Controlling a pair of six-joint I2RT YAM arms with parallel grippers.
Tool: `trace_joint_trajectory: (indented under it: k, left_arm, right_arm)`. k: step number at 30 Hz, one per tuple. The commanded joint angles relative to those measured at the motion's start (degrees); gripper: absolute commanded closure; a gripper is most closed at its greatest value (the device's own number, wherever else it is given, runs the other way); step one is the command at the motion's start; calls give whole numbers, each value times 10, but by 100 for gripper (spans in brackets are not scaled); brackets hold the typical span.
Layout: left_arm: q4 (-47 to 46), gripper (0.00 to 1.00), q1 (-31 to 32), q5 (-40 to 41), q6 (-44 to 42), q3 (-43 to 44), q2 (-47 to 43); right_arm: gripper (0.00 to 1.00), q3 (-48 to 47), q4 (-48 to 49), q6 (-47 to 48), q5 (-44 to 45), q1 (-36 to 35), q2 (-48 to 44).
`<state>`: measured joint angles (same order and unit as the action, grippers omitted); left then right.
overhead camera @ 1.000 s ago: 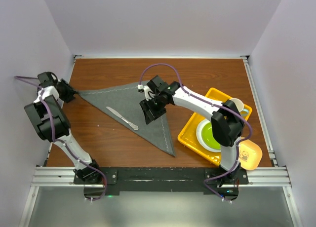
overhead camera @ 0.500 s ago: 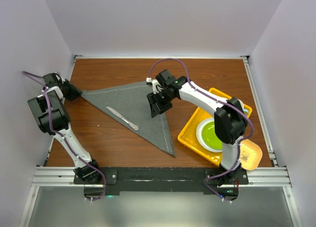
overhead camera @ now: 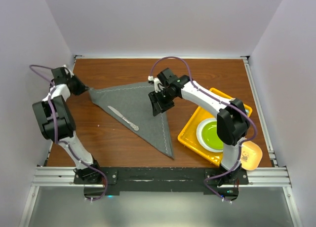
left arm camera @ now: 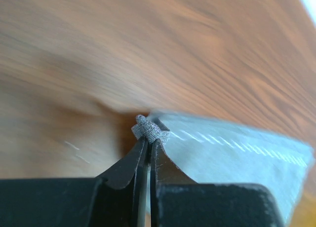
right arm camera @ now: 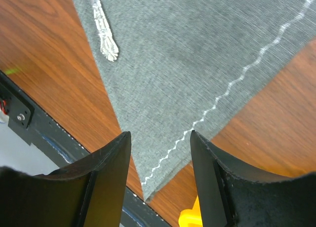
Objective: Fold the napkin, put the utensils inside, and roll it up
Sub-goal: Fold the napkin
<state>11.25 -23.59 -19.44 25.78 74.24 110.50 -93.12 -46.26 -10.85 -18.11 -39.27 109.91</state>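
Large dark grey fabric napkin [overhead camera: 140, 111], folded into a triangle, flat on brown wooden table [overhead camera: 207, 74]; slim silvery metal knife [overhead camera: 123, 118] lying on it, left of centre. Left gripper [left arm camera: 146, 137]: half-open a second ago, now clenched on napkin's far-left corner. Right gripper [right arm camera: 160, 143]: released, poised over right edge. Likely start of rolling.

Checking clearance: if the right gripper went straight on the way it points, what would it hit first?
Probably the napkin, near its stitched edge; the right gripper hangs open above it.
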Motion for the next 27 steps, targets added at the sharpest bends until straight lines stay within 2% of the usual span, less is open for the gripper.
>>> trace_joint_trajectory:
  k: [1,6,12,18,27]
  left_arm:
    - [3,98,68,15,1,-51,-154]
    - [16,97,153,26,16,-152,-257]
    - [-12,95,265,34,87,-281,-354]
    - [-22,95,310,33,102,-309,-357]
    - [-18,94,343,31,111,-338,-349]
  right_arm:
    - [44,11,10,-12,12,19,-51]
    - [44,42,31,-12,11,35,-70]
    - [44,62,42,-12,-10,50,-72]
    - [44,88,57,-15,-23,57,-79]
    - [44,107,80,-36,-42,61,-71]
